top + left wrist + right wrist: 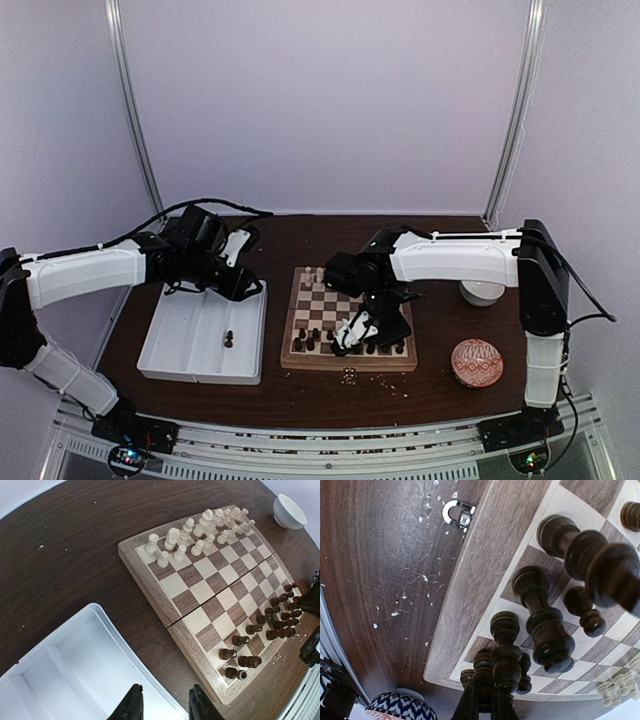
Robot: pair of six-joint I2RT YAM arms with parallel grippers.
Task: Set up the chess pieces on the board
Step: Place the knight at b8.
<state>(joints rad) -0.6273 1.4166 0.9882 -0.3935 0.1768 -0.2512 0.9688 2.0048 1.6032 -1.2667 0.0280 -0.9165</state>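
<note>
The board (345, 296) lies mid-table, its fold seam visible in the left wrist view (200, 587). Cream-white chess pieces (200, 530) stand in two rows at its far edge (313, 274). Dark brown chess pieces (280, 615) crowd the near edge (310, 340). My right gripper (347, 343) hangs over those dark rows, shut on one dark piece (505, 655) that rises upright from between its fingers (491, 700). My left gripper (165, 707) is open and holds nothing, above the right rim of the white tray (75, 670), left of the board (240, 285).
A white divided tray (190, 330) left of the board holds one dark piece (229, 339). A white bowl (483, 292) and a red patterned bowl (477, 362) stand right of the board. Pale crumbs (349, 376) lie before it. A metal latch (458, 514) sits on the board's edge.
</note>
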